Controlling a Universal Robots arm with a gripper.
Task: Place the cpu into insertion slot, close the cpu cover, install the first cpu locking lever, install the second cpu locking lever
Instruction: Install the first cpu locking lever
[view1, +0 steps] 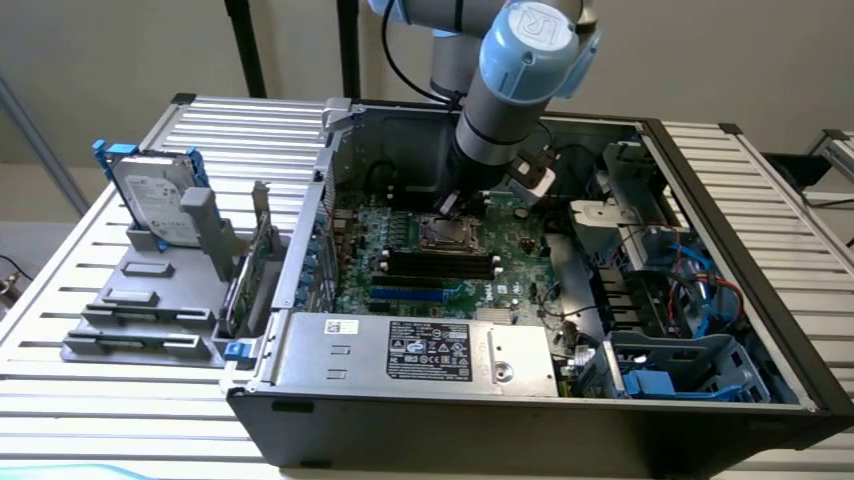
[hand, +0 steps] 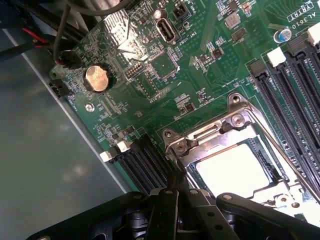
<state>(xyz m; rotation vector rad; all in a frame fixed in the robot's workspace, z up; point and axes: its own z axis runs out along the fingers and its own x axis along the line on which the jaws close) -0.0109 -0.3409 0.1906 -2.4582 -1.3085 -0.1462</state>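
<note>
Just beyond the pressed-together fingers (hand: 172, 197), the cpu (hand: 234, 169) sits in the insertion slot (hand: 272, 172), the cpu cover (hand: 210, 137) lying closed around it.

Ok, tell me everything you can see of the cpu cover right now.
The cpu cover is a thin, shiny silvery metal frame with a square opening. It lies flat, closed over the insertion slot in the middle of the green motherboard. The pale cpu shows through the opening. Round screw heads sit at its corners. The black gripper, shut, hangs right at the frame's edge; whether they touch cannot be told.
</note>
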